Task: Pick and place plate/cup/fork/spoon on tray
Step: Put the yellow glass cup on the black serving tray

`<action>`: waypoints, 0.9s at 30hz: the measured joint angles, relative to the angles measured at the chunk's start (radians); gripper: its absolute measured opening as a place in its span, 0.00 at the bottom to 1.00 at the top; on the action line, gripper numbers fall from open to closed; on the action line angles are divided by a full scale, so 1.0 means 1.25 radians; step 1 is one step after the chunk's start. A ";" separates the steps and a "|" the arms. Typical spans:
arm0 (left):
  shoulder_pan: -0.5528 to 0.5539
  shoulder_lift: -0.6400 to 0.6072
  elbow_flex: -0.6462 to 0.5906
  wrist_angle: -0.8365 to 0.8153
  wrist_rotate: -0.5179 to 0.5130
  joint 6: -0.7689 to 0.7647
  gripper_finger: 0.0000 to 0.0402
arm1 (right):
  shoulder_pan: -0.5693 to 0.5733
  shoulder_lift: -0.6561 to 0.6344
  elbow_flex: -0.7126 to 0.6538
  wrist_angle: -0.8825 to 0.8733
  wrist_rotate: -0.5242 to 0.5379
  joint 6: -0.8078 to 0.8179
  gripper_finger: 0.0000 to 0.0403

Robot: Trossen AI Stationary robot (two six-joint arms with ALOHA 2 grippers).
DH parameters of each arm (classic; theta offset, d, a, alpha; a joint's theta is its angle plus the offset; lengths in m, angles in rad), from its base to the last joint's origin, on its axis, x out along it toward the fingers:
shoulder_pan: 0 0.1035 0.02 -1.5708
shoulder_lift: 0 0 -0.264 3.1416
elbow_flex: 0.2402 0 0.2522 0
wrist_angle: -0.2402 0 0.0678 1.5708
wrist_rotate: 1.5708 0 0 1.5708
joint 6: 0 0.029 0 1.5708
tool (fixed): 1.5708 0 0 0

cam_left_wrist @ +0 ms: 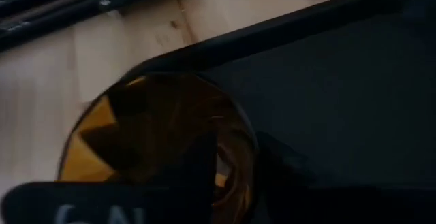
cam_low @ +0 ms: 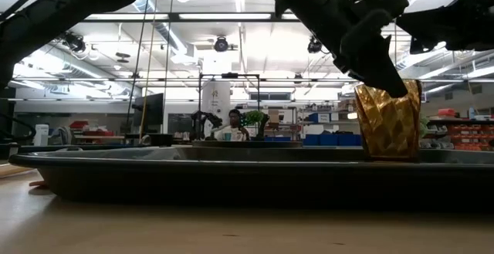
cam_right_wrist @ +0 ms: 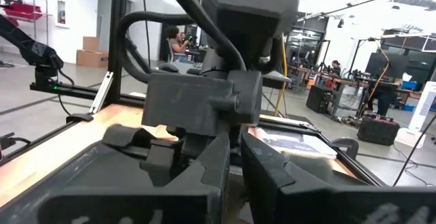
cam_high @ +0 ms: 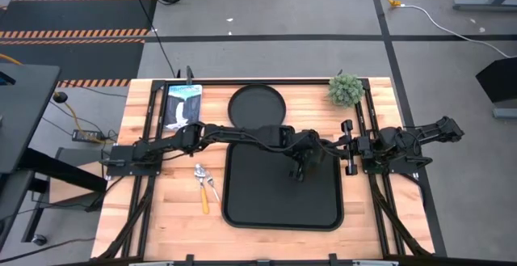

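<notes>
My left arm reaches across the table over the black tray [cam_high: 242, 205]. Its gripper [cam_high: 297, 167] is shut on the amber cup [cam_low: 390, 123], which stands upright over the tray's far right part. In the left wrist view I look down into the cup [cam_left_wrist: 136, 129]. The round black plate [cam_high: 257, 106] lies flat on the table just beyond the tray's far edge. The fork and spoon [cam_high: 206, 187] lie side by side on the table left of the tray. My right gripper [cam_high: 349, 146] waits, shut and empty, at the tray's right edge. My left gripper holds the cup's wall at the rim [cam_left_wrist: 248, 149], with one finger [cam_left_wrist: 197, 176] inside the cup and the other outside. The fingers come from above, slanting down from the table's left. The cup is upright; the tray's near rim hides its base.
A small green potted plant [cam_high: 346, 90] stands at the table's far right corner. A white and blue packet [cam_high: 182, 104] lies at the far left. Black frame rails [cam_high: 365, 120] run along the table's sides. A person [cam_low: 231, 124] is in the room behind.
</notes>
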State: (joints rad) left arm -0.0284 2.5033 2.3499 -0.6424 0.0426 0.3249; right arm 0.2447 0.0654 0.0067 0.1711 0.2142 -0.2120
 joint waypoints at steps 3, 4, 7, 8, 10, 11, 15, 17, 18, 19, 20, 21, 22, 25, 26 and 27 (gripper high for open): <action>0.001 -0.016 0.001 -0.009 -0.018 0.007 0.36 | 0.000 0.000 0.000 0.000 0.000 0.000 0.11; 0.002 -0.023 0.003 -0.007 -0.019 0.007 0.38 | 0.000 0.000 0.000 0.000 0.000 0.000 0.11; 0.002 -0.050 0.004 -0.012 -0.019 0.009 0.43 | 0.000 0.000 0.000 0.000 0.000 0.000 0.11; 0.002 -0.054 0.007 -0.014 -0.019 0.009 0.44 | 0.000 0.000 0.000 0.000 0.000 0.000 0.11; 0.002 -0.061 0.005 -0.052 -0.019 0.009 0.47 | 0.000 0.000 0.000 0.004 0.000 0.000 0.11; 0.003 -0.065 0.005 -0.063 -0.019 0.009 0.47 | 0.000 0.000 0.000 0.006 0.000 0.000 0.11; 0.013 -0.091 0.005 -0.155 -0.048 -0.004 0.48 | 0.000 -0.001 0.000 0.014 0.000 0.000 0.11; 0.020 -0.095 0.005 -0.218 -0.082 -0.021 0.47 | 0.000 0.001 0.000 0.017 0.000 0.000 0.11; 0.025 -0.093 0.005 -0.239 -0.094 -0.030 0.46 | 0.000 0.000 0.000 0.015 0.000 0.000 0.11; 0.030 -0.091 0.004 -0.259 -0.097 -0.041 0.45 | 0.000 0.000 0.000 0.016 0.000 0.000 0.11; 0.034 -0.090 0.003 -0.274 -0.096 -0.052 0.45 | 0.000 0.001 0.000 0.018 0.000 0.000 0.11; 0.038 -0.090 0.003 -0.280 -0.095 -0.065 0.44 | 0.000 0.001 0.000 0.018 0.000 0.000 0.11; 0.041 -0.092 -0.002 -0.275 -0.095 -0.072 0.43 | 0.000 0.001 0.000 0.019 0.000 0.000 0.11; 0.048 -0.092 -0.037 -0.263 -0.087 -0.089 0.41 | 0.000 0.001 0.000 0.025 0.001 0.000 0.11; 0.049 -0.090 -0.048 -0.259 -0.080 -0.096 0.41 | 0.000 0.001 0.000 0.026 0.001 0.000 0.11; 0.049 -0.090 -0.064 -0.242 -0.070 -0.105 0.40 | 0.000 0.001 0.000 0.028 0.000 0.000 0.11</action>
State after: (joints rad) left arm 0.0322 2.3913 2.2695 -0.9449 -0.0453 0.1942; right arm 0.2447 0.0662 0.0067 0.2057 0.2146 -0.2119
